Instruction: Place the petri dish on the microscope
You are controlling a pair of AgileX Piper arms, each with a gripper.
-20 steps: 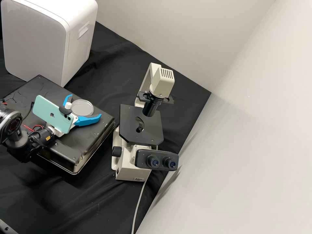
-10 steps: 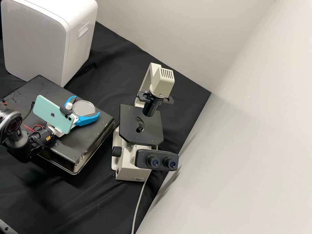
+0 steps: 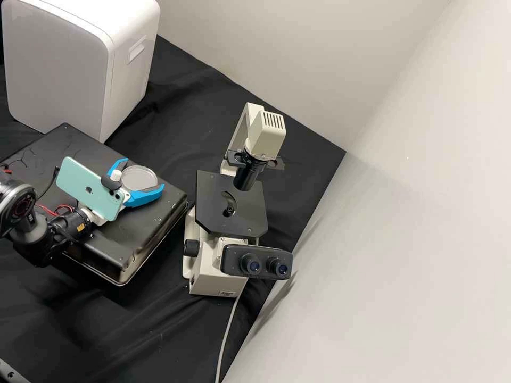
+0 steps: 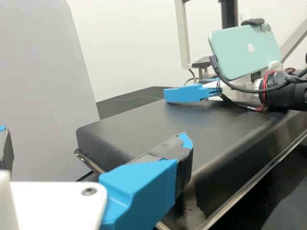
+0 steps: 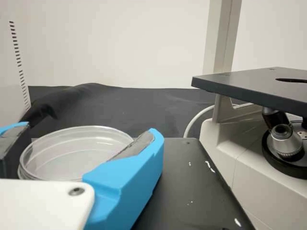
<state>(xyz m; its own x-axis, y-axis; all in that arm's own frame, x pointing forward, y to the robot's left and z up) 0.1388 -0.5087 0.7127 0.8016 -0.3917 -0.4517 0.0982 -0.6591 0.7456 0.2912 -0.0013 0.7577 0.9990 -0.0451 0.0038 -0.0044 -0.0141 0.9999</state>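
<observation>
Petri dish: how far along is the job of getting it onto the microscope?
Done: the right gripper is at the petri dish, jaws closed against its rim. In hand: the grasp itself; the dish rests on the black case, not yet lifted. Left: lift it, carry it across to the microscope stage, which holds no dish, and set it down there.

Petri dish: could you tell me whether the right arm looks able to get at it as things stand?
Likely yes: the right gripper appears closed around the petri dish, with nothing between.
</observation>
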